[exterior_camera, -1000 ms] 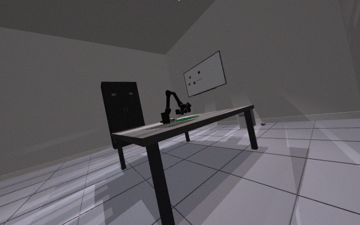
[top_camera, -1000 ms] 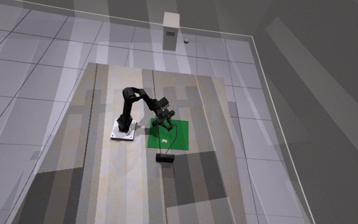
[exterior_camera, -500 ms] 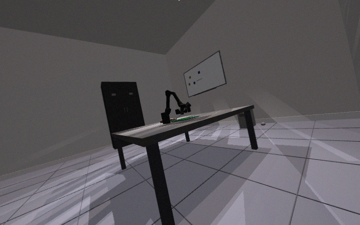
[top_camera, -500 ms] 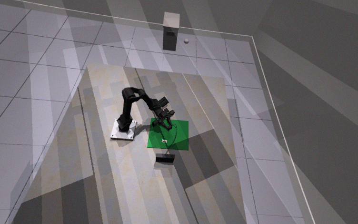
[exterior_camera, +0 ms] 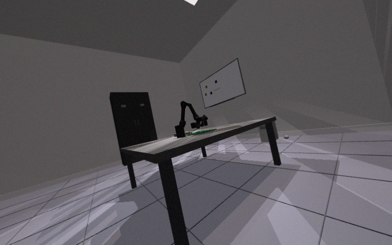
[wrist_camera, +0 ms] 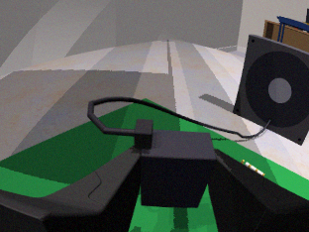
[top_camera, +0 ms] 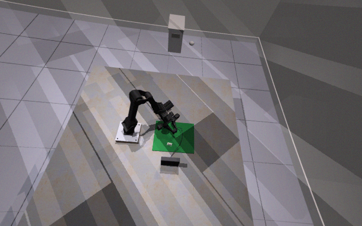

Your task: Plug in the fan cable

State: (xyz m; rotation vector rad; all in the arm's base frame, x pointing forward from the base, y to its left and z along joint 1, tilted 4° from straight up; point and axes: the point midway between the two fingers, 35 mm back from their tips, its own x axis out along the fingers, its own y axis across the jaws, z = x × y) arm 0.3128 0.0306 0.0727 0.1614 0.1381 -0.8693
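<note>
My gripper (top_camera: 174,129) (exterior_camera: 198,124) (wrist_camera: 174,156) is shut on the fan's plug (wrist_camera: 177,172), a dark block held tilted a little above the green board (top_camera: 187,145) (exterior_camera: 205,131) (wrist_camera: 73,156). The thin black cable (top_camera: 180,138) (wrist_camera: 109,104) loops from the plug's top back to the fan (top_camera: 170,160) (exterior_camera: 179,131) (wrist_camera: 277,90), which stands upright on the table just off the board's near edge. The small white four-pin header (top_camera: 169,144) sits on the board between gripper and fan; in the wrist view its pins (wrist_camera: 253,168) show to the right of the plug.
The arm's base plate (top_camera: 128,133) is fixed to the table (top_camera: 111,170) (exterior_camera: 161,150) left of the board. A grey cabinet (top_camera: 175,33) and a small ball (top_camera: 191,43) are on the floor far behind. A whiteboard (exterior_camera: 222,83) hangs on the wall.
</note>
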